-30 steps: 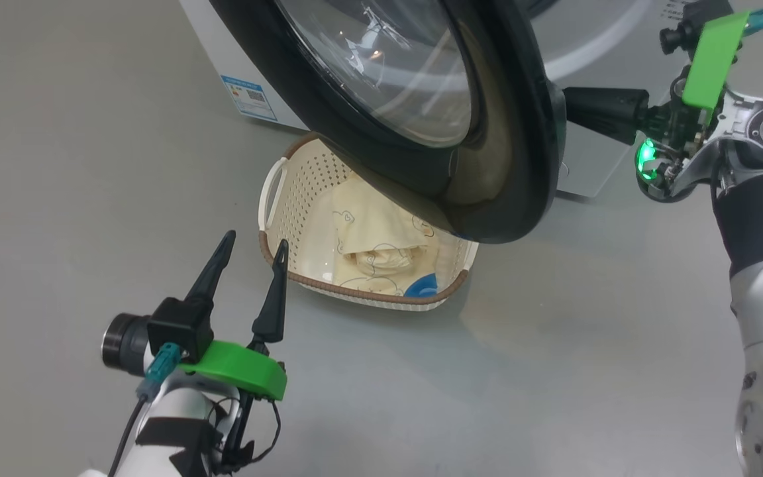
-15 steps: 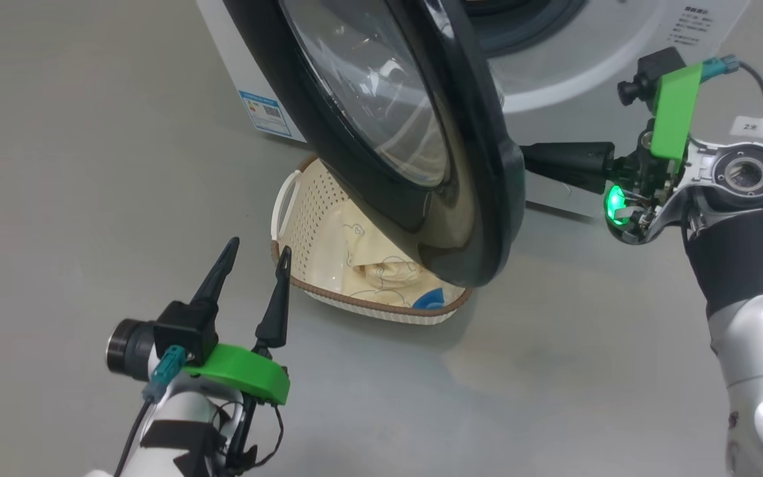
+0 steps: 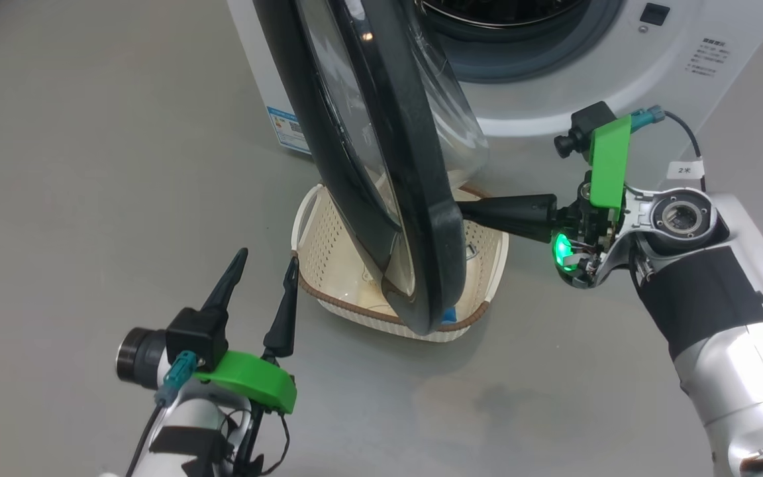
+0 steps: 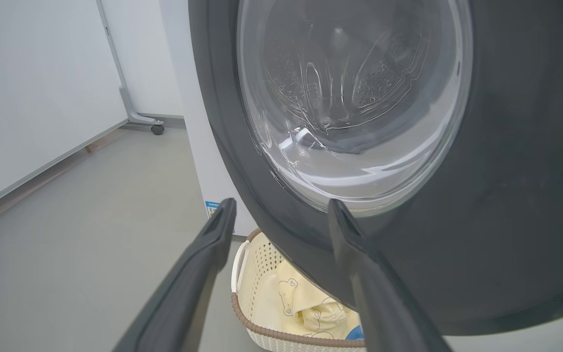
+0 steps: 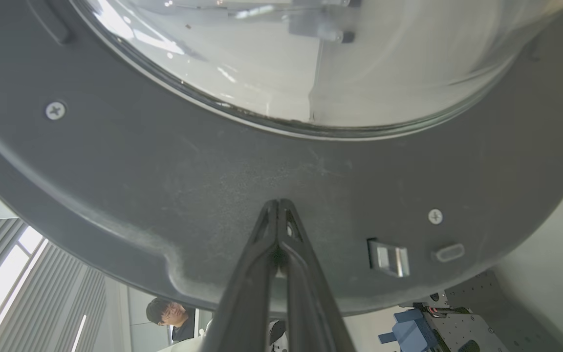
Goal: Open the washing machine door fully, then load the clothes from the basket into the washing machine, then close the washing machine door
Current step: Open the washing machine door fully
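Pushing the door (image 3: 414, 165) open off the washing machine (image 3: 554, 112), clenched right gripper (image 3: 466, 211) tips against its inner rim, above the basket (image 3: 355, 317) of clothes (image 4: 306, 308); left gripper (image 3: 267, 257) spread, empty. Best: steady outward push, no slipping.

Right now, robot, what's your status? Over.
Right end effector shut, tips against washing machine door, inner face. Left end effector open, empty. Door overhangs basket; clothes inside.

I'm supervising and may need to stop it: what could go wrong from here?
The shut right pincer pushes the inner face of the round black-rimmed glass washing machine door with its tips alone, gripping nothing; it might slip off.
The open left pincer sits beside the cream perforated plastic basket, on the side the door would likely swing toward; they could collide.
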{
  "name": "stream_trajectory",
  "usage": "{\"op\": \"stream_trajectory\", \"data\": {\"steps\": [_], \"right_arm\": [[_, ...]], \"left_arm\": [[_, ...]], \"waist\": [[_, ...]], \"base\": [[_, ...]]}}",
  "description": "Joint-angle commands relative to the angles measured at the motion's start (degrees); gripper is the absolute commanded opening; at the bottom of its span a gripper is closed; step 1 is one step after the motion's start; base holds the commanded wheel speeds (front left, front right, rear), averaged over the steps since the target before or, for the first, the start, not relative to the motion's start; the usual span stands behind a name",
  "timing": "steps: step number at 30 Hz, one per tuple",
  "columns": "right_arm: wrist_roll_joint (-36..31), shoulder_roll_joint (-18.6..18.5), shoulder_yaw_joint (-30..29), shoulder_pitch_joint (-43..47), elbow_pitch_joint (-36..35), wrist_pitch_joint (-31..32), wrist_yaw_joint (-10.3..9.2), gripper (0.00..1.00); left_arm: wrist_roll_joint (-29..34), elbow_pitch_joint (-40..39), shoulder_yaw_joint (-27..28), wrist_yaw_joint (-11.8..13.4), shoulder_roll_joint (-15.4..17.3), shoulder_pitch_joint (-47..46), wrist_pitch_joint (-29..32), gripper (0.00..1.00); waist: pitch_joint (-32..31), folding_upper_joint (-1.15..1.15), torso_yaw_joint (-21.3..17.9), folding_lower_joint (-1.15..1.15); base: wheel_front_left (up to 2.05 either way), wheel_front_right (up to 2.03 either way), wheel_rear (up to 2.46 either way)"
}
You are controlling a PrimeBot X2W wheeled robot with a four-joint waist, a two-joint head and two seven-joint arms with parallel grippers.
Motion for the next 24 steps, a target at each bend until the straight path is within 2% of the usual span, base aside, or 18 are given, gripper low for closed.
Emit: {"op": "stream_trajectory", "data": {"steps": [1,9,17,24], "right_arm": [[1.37,1.26,1.47,-0.45,-2.4,-0.7,0.0,0.0],[5.14,1.27,5.93,0.84,-2.48,-4.22,0.0,0.0],[6.9,1.27,6.07,2.89,-3.84,-10.49,0.0,0.0],[-0.34,-1.34,4.91,7.66,-9.23,-21.63,0.0,0.0]], "left_arm": [[-0.52,-1.36,1.55,0.46,0.88,-0.14,-0.4,1.0],[-0.52,-0.53,1.37,0.47,0.88,-0.01,-0.4,1.0],[-0.07,-0.14,1.79,0.48,0.88,0.64,-0.4,1.0],[-0.04,0.12,2.27,0.38,0.88,1.31,-0.4,1.0]], "waist": [[-0.46,0.0,0.38,0.0],[-1.83,0.0,0.89,0.0],[-3.03,0.0,0.27,0.0],[-4.68,0.0,-0.77,0.0]], "base": [[0.0,0.0,0.0],[0.0,0.0,0.0],[0.0,0.0,0.0],[0.0,0.0,0.0]]}}
